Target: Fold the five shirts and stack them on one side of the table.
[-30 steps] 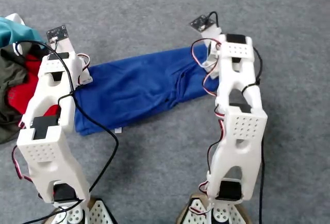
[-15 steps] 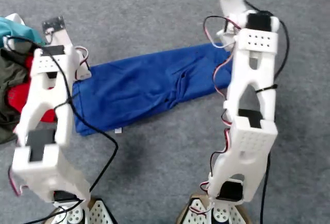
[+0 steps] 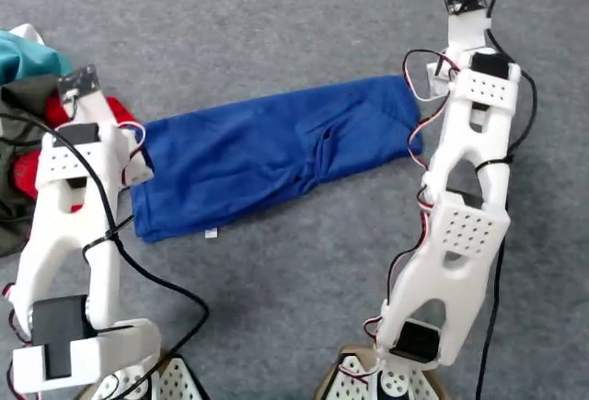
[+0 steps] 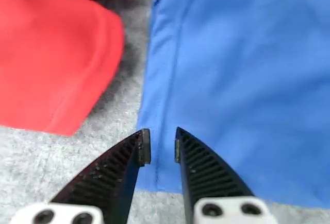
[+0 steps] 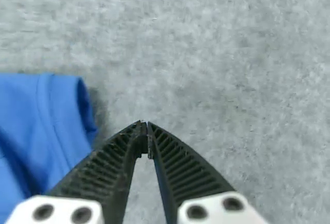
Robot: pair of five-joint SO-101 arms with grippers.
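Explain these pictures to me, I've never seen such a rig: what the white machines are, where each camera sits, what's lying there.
The white machines are two robot arms. One camera looks down over both and the grey table. The other two sit on each arm's wrist, looking along its black hand. A blue shirt lies stretched between the arms; a pile of red, teal and dark shirts sits by the left arm. The left hand is slightly open over the blue shirt's edge, beside the red shirt. The right hand is shut, empty, over bare table.
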